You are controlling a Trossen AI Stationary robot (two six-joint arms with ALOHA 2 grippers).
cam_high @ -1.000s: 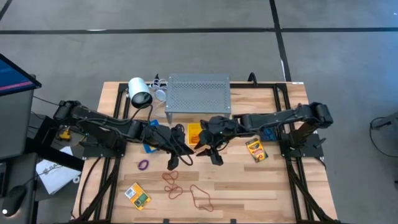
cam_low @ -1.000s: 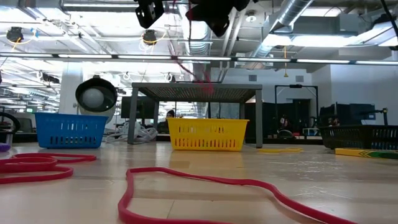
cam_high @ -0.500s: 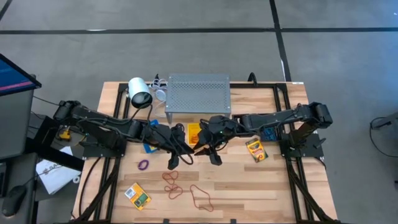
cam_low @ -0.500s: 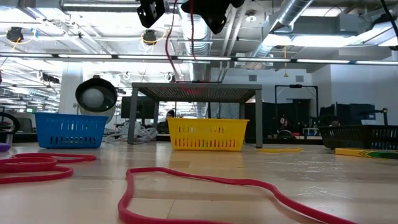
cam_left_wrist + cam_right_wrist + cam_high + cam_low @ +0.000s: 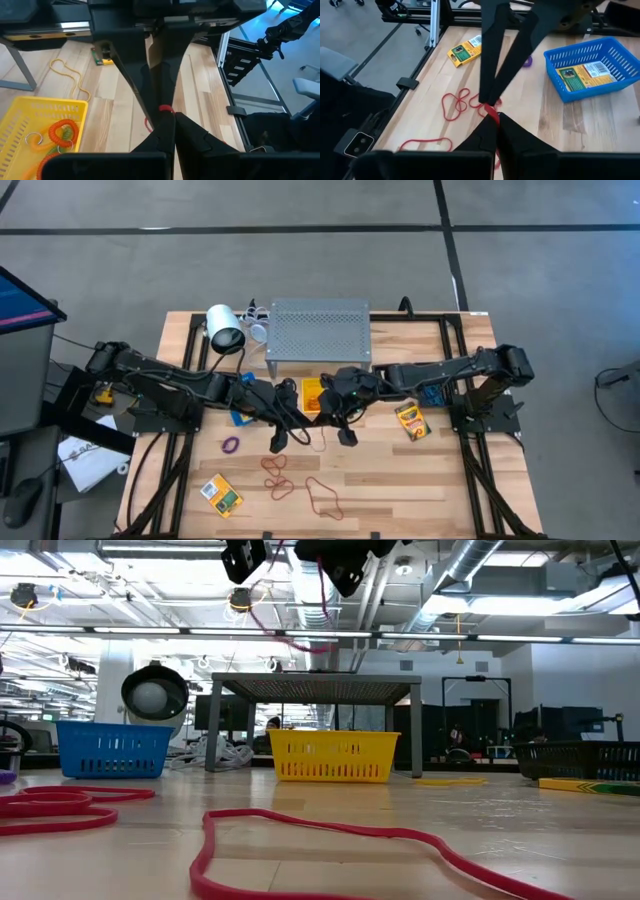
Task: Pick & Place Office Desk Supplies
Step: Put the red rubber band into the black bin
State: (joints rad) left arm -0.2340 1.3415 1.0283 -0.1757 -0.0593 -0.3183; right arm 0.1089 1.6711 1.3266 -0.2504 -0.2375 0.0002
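high view: you have the left gripper (image 5: pixel 292 423) and right gripper (image 5: pixel 332 418) meeting above mid-table, just in front of the grey perforated shelf (image 5: pixel 319 330); red rubber bands (image 5: pixel 278 476) lie loose on the wood nearer the front edge.
low view: a red band (image 5: pixel 318 600) hangs slack between both grippers, up off the table; the yellow bin (image 5: pixel 333 756) sits behind.
left wrist view: left fingers (image 5: pixel 165 131) pressed together, pinching the red band.
right wrist view: right fingers (image 5: pixel 496 131) pressed together, pinching the same band.
handling: light, soft, stretchy, likely to snap back; pinch one thin strand, keep tension low.
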